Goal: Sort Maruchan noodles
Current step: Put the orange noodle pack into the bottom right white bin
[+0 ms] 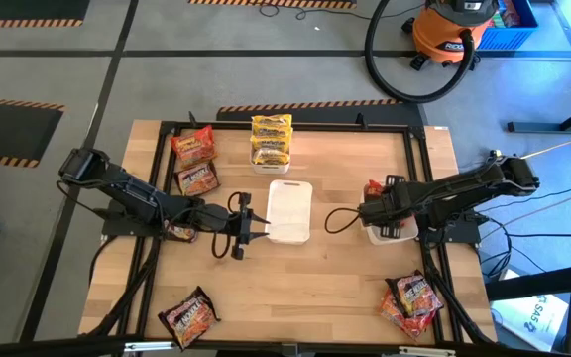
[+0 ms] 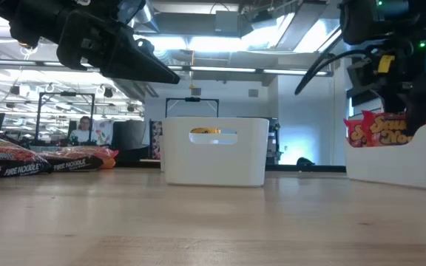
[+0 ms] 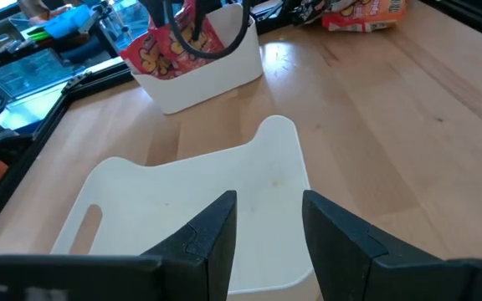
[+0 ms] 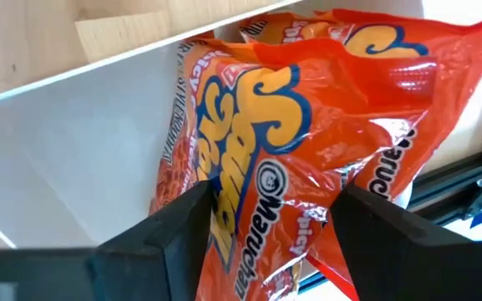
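Right gripper [image 4: 266, 221]: over the right white tray [image 1: 390, 234], jaws parted either side of 1 red-orange packet [image 4: 308, 125] standing in that tray; whether they pinch it cannot be told.

Left gripper [image 3: 268, 230]: at the centre tray [image 1: 289, 210], jaws narrowly apart, nothing between them.

Other packets: several yellow [image 1: 271, 138] at the far edge, dark ones [image 1: 196, 178] left, more [image 1: 411, 297] near right.

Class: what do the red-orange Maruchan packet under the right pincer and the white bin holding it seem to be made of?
Red-orange Maruchan packet: thin glossy plastic film, judging by its crinkles and bright glare. White bin: apparently rigid moulded plastic with a smooth matte finish and even walls. The right pincer straddles the packet.
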Controlling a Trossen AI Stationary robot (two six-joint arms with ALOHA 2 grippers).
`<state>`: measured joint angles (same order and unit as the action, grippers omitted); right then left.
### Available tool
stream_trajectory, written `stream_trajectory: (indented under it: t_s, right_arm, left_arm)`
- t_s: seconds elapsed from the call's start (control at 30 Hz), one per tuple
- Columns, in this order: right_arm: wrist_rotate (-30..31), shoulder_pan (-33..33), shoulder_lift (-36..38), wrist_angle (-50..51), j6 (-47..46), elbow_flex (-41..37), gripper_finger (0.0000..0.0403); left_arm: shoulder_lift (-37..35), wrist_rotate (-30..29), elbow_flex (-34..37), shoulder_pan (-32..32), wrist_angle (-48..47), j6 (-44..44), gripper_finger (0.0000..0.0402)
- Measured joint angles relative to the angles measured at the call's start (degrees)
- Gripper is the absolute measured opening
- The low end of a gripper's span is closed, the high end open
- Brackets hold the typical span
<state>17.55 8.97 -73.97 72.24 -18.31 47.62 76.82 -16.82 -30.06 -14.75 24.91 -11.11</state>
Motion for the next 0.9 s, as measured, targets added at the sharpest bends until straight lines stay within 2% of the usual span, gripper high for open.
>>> stream_trajectory:
  t_s: [0.27,0.43,0.53,0.73,0.9]
  right_arm:
    - [0.1,0.0,0.0,-1.2,1.0,0.0,0.0216]
    - [3.9,0.0,0.0,-5.3,3.7,0.0,0.0216]
    - [3.9,0.0,0.0,-5.2,4.4,0.0,0.0216]
    - [1.0,0.0,0.0,-4.0,2.1,0.6,0.0216]
    - [-0.7,0.0,0.0,0.7,-1.6,5.0,0.0216]
  left_arm:
    - [0.0,0.0,0.0,0.0,0.0,0.0,0.0131]
    - [0.0,0.0,0.0,0.0,0.0,0.0,0.0131]
    - [0.0,0.0,0.0,0.0,0.0,0.0,0.0131]
    - [0.0,0.0,0.0,0.0,0.0,0.0,0.0131]
    - [0.0,0.0,0.0,0.0,0.0,0.0,0.0131]
